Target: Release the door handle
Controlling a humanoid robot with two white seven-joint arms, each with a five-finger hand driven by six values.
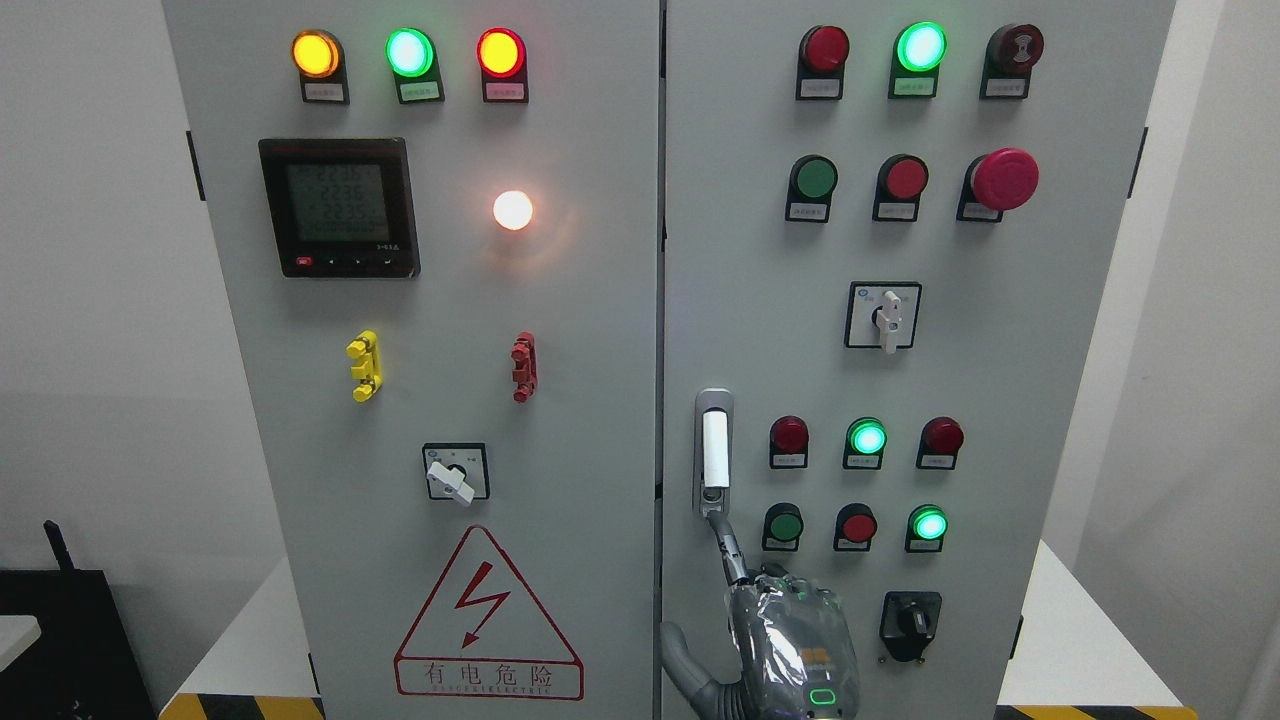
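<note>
The grey door handle [714, 450] with its white lever stands upright in its recess at the left edge of the right cabinet door [1000, 400]. My right hand [733, 560] comes up from the bottom edge just below it. Its index finger [722, 530] is stretched upward and its tip touches the lower end of the handle. The thumb [680, 650] is spread out to the left and the other fingers are folded. Nothing is grasped. The lever lies flush in the recess, and both doors look closed. My left arm is out of view.
Lit indicator lamps, push buttons and a red mushroom stop button [1003, 180] cover the right door. A black rotary switch [910, 625] sits right of my hand. The left door [450, 300] carries a meter [338, 207], two clips, a selector switch and a warning triangle.
</note>
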